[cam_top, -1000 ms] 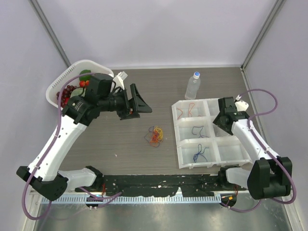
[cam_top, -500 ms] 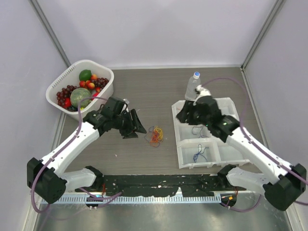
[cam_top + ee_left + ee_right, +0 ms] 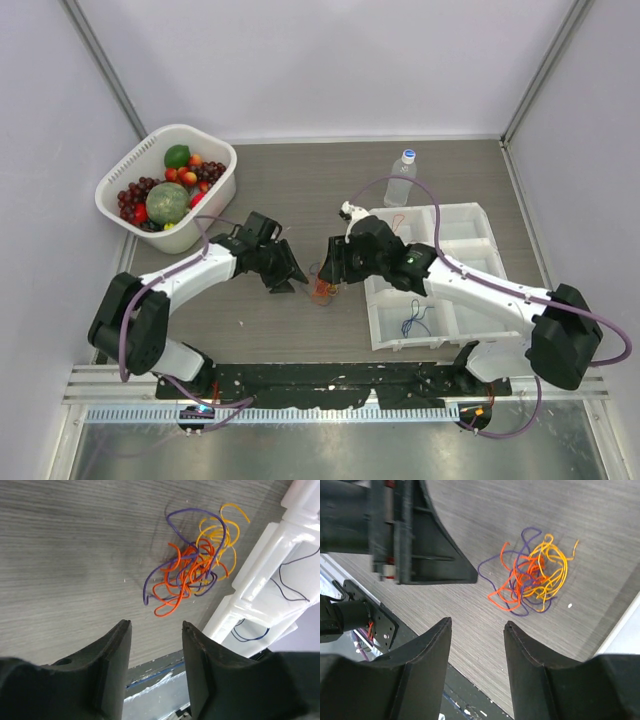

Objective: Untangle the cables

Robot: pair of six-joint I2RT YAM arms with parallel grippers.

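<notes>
top external: fixed high view from behind the arm bases [image 3: 330,380], facing down over the whole table [image 3: 300,190]. left wrist: close view down between the fingers of the left gripper [image 3: 155,630] onto the tangled cables [image 3: 192,572] and a corner of the white compartment tray [image 3: 265,580]. right wrist: equally close view past the right gripper [image 3: 477,627] from the opposite side; all three views share the tangle, and here the left gripper also shows.

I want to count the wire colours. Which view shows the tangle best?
Left wrist view: the cables are largest and sharp, with orange, purple and yellow distinct. Right wrist nearly matches it; top view shows a tiny clump.
</notes>
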